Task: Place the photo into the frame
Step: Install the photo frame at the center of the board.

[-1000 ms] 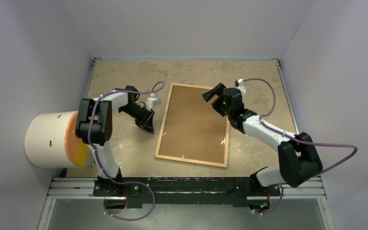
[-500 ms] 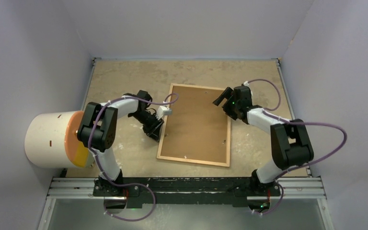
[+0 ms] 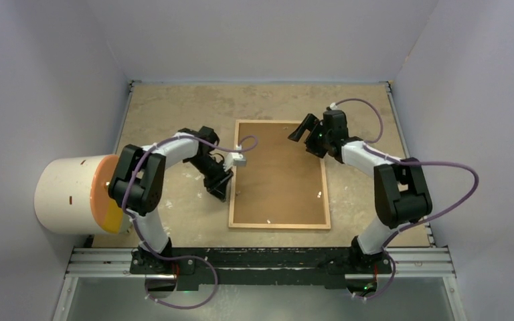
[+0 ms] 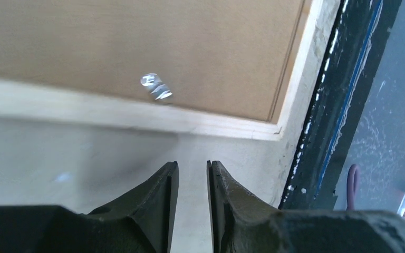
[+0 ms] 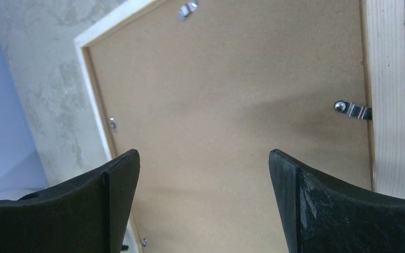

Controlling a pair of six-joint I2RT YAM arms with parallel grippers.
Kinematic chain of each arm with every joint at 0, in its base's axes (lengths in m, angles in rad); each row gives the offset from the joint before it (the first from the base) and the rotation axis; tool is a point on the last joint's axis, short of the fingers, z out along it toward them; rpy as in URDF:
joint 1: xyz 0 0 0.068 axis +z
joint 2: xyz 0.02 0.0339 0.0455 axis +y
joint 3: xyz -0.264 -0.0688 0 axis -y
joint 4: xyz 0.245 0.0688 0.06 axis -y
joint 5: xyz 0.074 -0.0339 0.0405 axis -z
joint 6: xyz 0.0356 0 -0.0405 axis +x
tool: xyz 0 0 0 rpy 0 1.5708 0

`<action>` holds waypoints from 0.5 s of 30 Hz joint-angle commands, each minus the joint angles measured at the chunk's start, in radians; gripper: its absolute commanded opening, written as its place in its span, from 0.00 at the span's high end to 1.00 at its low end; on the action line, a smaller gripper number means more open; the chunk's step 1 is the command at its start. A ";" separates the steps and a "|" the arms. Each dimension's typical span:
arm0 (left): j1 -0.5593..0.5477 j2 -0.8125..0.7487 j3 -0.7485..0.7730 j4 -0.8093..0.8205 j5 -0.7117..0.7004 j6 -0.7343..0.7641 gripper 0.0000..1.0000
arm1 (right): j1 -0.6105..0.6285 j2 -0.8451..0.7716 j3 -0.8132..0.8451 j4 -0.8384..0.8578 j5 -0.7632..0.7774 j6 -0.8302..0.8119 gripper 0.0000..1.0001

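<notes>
Frame [image 3: 279,226] lies face down mid-table, with the brown backing board [image 3: 278,180] seated in it. Photo not visible in any view; whether it sits under the board, cannot tell. Left gripper [image 4: 191,166] is low, just beside the frame's left rail, jaws nearly together with a thin slit, nothing in it. Right gripper [image 5: 203,155] is over the far end, jaws spread wide, empty. Likely step: working a metal tab [image 5: 352,109]. Brace the rail with the left gripper, swing the tab flat and avoid lifting the frame.
</notes>
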State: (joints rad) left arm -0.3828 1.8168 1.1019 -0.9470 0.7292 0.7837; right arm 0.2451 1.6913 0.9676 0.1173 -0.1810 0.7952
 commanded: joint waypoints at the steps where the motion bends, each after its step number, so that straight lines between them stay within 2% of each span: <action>1: 0.142 -0.036 0.153 -0.020 0.066 -0.018 0.71 | 0.041 -0.131 0.018 -0.028 0.007 -0.022 0.08; 4: 0.204 0.061 0.248 0.019 0.137 -0.154 0.71 | 0.153 -0.164 -0.052 0.022 -0.003 0.047 0.10; 8: 0.209 0.188 0.296 0.075 0.226 -0.299 0.71 | 0.366 -0.176 -0.144 0.134 0.021 0.161 0.12; 13: 0.211 0.243 0.293 0.134 0.251 -0.343 0.71 | 0.572 -0.142 -0.186 0.238 0.065 0.261 0.15; 15: 0.211 0.267 0.309 0.119 0.268 -0.339 0.71 | 0.613 -0.112 -0.184 0.260 0.067 0.282 0.16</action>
State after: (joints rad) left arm -0.1688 2.0731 1.3922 -0.8452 0.9016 0.4900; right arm 0.8013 1.5513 0.7910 0.2703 -0.1642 0.9821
